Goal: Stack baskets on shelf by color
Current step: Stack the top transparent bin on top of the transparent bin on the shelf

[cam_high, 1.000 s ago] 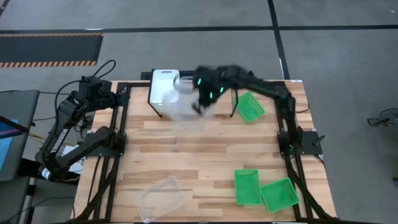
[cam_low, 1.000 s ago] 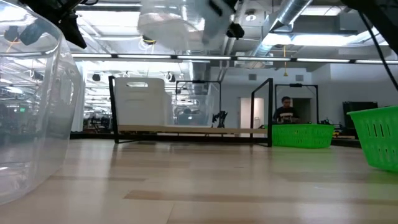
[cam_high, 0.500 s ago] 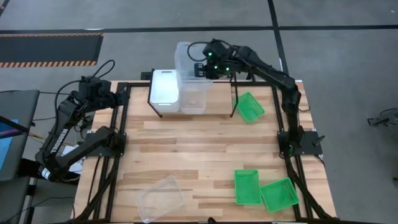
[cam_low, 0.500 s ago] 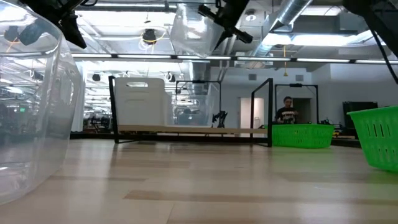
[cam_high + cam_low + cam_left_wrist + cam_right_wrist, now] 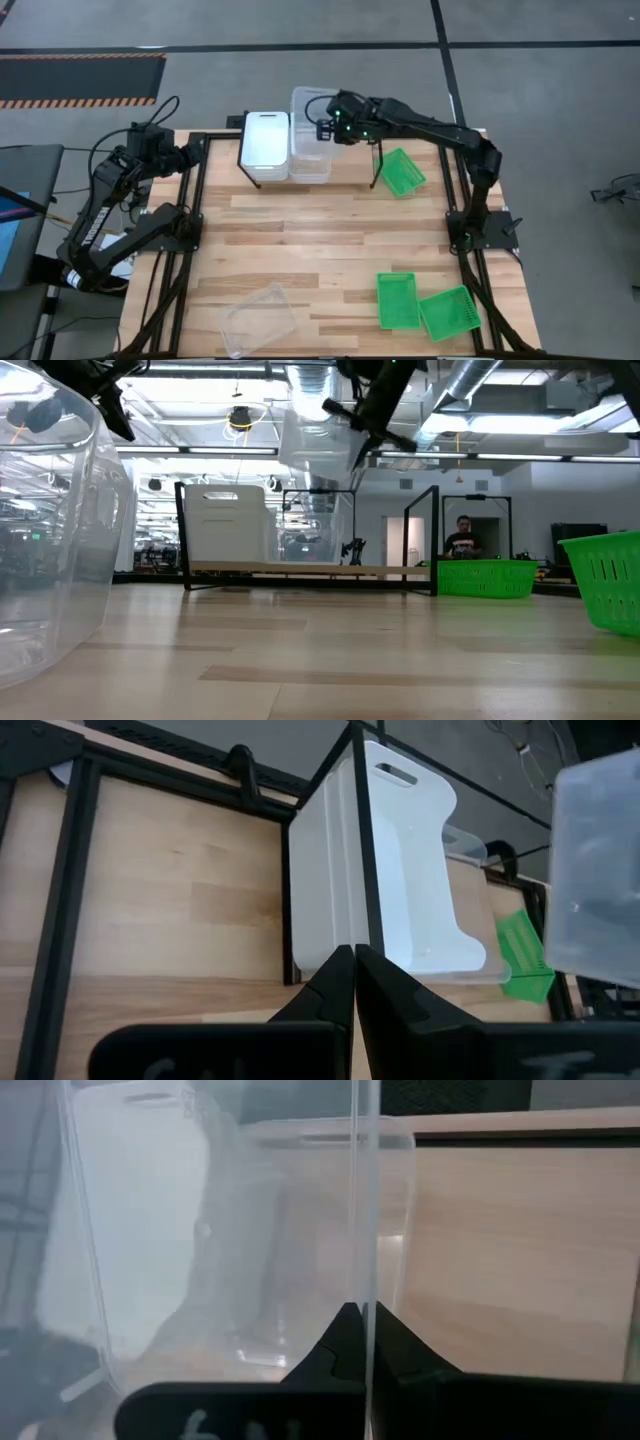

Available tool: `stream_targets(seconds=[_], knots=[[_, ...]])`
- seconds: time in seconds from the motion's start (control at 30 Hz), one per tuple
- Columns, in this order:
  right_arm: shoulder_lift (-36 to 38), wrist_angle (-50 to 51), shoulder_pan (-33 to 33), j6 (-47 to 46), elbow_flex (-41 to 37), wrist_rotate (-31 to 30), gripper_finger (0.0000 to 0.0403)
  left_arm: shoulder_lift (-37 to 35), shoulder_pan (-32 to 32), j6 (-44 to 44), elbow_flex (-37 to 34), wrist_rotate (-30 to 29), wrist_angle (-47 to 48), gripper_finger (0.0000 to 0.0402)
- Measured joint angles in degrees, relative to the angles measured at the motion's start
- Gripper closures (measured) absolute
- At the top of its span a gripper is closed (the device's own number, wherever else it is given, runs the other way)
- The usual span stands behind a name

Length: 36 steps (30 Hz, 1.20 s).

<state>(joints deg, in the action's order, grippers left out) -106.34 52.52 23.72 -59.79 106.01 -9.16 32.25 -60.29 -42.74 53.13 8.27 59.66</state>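
My right gripper [image 5: 330, 127] is shut on a clear basket [image 5: 310, 118] that hangs in the air over the shelf [image 5: 310, 570]; the low view shows the basket [image 5: 315, 430] above the rack. Under it a second clear basket [image 5: 310, 168] stands on the shelf board beside a white basket [image 5: 266, 145]. One green basket [image 5: 402, 172] lies on the table right of the shelf. Two more green baskets [image 5: 420, 305] and another clear basket [image 5: 258, 320] sit near the table's near edge. My left gripper [image 5: 190, 155] waits shut at the table's far left corner. My right gripper holds the clear basket by its right side wall [image 5: 365, 1230], at the rim. The wall is pinched with one finger inside and one outside. The fingers come from the table's right, slanting down. The basket is lifted clear, about upright, above the clear basket on the shelf.
The shelf's thin black legs [image 5: 378, 165] stand close to the green basket by the shelf. The black frame rails [image 5: 195, 200] run along the table's left and right sides. The middle of the wooden tabletop [image 5: 320, 240] is bare. A person [image 5: 461, 540] shows far behind the table.
My right gripper has carried the clear basket from in front of the shelf up and toward the table's far edge, turning it about upright. It has then come down a little over the clear basket on the shelf.
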Motion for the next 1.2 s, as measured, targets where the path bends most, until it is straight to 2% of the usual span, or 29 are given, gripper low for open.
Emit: stream_targets(seconds=[0.17, 0.4, 1.2], knots=[[-0.59, -7.37, -0.04, -1.18, -3.91, 0.02, 0.04, 0.0, 0.0, 0.0, 0.01, 0.02, 0.0, 0.0402], [-4.57, -8.79, -0.52, -2.05, -4.18, 0.25, 0.04, 0.0, 0.0, 0.02, 0.0, 0.04, 0.01, 0.0402], [-6.56, -7.88, -0.11, -3.19, -5.92, -1.29, 0.0395, 0.0, 0.0, 0.02, 0.0, 0.06, -0.02, 0.0402]])
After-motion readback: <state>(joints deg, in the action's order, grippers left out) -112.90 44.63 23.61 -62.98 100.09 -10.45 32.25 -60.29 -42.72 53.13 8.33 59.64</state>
